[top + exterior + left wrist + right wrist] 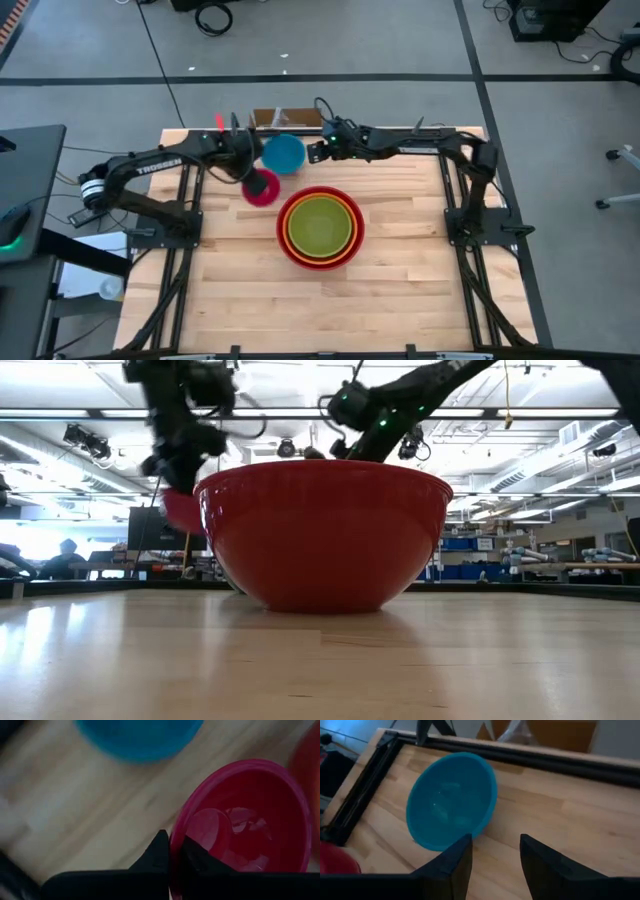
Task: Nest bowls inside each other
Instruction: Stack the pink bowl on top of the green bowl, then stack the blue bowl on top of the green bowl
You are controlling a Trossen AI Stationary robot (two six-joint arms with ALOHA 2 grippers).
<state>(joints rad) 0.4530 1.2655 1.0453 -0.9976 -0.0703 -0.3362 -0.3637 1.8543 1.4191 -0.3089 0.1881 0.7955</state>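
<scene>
A red bowl (320, 258) stands at the table's middle with an orange bowl (320, 246) and a lime green bowl (320, 225) nested in it. Left of it, my left gripper (250, 172) is shut on the small magenta-pink bowl (263, 188). The blue bowl (284, 153) rests on its base near the far edge. My right gripper (495, 845) is open just to its right, slanting down, with its fingertips close to the bowl's rim (485, 827). Nothing is between its fingers. My left gripper pinches the magenta-pink bowl's rim (175, 832), one finger (197, 855) inside the bowl and one (156, 852) outside its wall. The fingers come steeply from above. The bowl (180, 510) hangs clear of the table, its opening facing up.
A cardboard box (287, 118) sits at the far edge behind the blue bowl. Black frame rails (365, 780) run along the table's sides. The near half of the wooden table (330, 310) is bare wood.
</scene>
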